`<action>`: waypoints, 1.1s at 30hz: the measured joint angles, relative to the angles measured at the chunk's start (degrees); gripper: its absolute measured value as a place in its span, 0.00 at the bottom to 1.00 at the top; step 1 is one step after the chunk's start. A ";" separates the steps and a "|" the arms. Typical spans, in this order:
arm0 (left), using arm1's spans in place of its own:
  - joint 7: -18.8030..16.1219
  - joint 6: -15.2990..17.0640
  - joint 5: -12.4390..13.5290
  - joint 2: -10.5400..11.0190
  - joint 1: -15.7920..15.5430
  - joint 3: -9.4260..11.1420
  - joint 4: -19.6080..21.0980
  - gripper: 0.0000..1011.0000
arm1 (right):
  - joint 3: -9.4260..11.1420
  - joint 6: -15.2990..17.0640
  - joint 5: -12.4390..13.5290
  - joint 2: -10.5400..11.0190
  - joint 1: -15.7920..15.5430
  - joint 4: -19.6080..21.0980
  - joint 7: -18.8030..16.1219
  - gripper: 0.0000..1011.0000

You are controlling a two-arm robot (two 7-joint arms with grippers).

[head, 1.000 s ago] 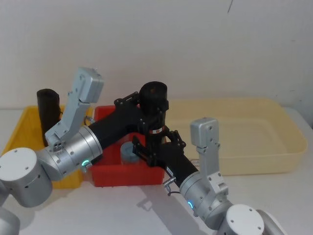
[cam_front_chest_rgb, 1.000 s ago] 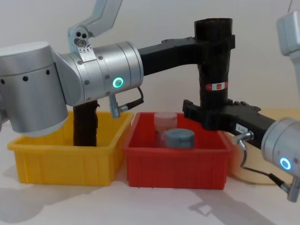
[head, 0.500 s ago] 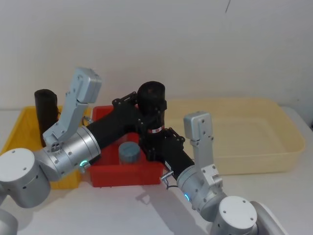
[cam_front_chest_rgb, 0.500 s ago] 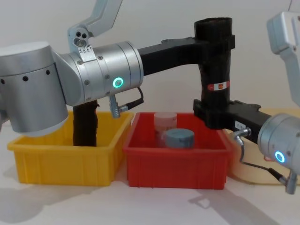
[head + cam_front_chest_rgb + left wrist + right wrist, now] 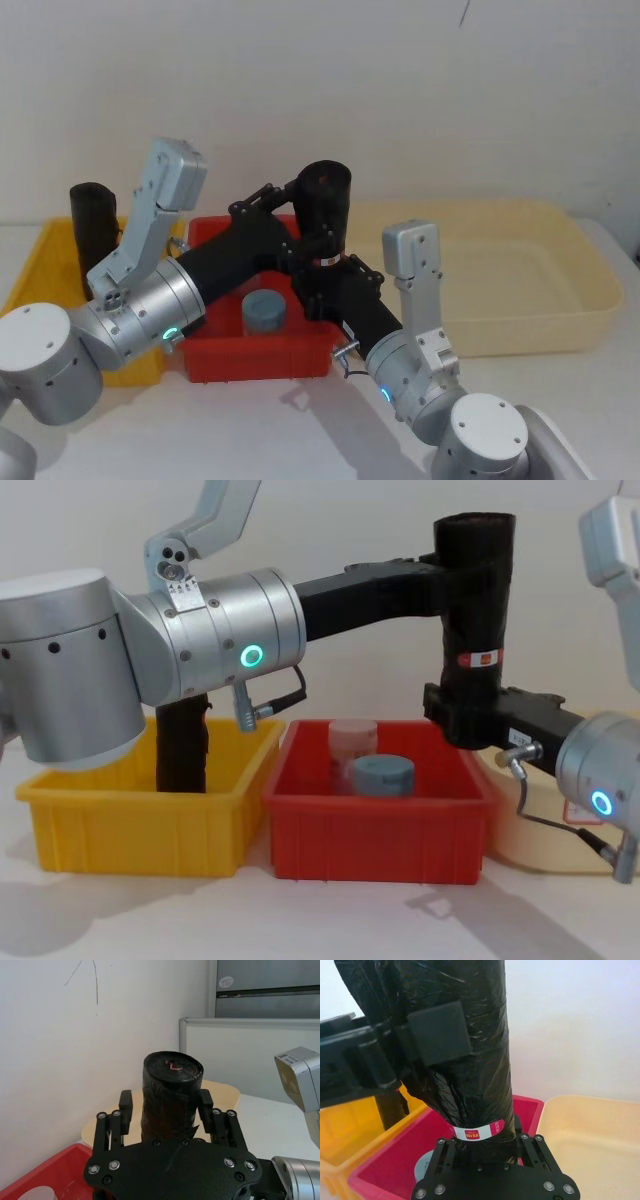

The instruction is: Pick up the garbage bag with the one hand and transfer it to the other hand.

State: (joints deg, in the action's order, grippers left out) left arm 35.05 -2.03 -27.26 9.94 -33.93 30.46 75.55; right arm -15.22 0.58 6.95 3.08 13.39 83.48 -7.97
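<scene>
Bag time for two hands: the garbage bag (image 5: pixel 477 600) stands up in the air, leaning a little, with a hand at each end. The left hand (image 5: pixel 166 1105), the one with the green ring, is up near the top of the bag. Its fingers (image 5: pixel 125 1102) are a bit wider than the bag. A thin gap shows beside one finger in the left wrist view, so it is not squeezing.

The right hand (image 5: pixel 462 715), with the blue light, is lower down, just under the red-and-white label (image 5: pixel 478 1131). It is closed on the bag and holds it up.

Right below the right hand sits a red bin (image 5: pixel 300 830) with a grey-lidded jar (image 5: pixel 381 776) inside. Below the left hand's arm, a yellow bin (image 5: pixel 120 820) holds another black roll (image 5: pixel 182 745). A cream tray (image 5: pixel 520 300) lies on the table (image 5: pixel 260 420) just past the right hand, on its outer side.
</scene>
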 joint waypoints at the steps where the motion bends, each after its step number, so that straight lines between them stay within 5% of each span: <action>1: 0.00 0.00 0.00 0.00 0.00 0.00 0.00 0.80 | 0.12 -0.03 0.02 -0.05 0.00 0.03 -0.10 0.48; 9: 0.00 0.00 0.00 0.00 0.00 0.00 0.00 0.99 | 0.89 0.10 0.23 -0.38 0.19 0.12 -0.18 0.48; 33: 0.00 0.00 0.00 0.00 0.00 0.00 0.00 0.99 | 8.33 4.61 -0.96 -1.96 7.39 -6.73 8.38 0.48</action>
State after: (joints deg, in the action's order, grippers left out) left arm 35.05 -2.03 -27.26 9.94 -33.93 30.46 75.55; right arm -6.89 5.18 5.99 1.12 20.78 76.75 0.42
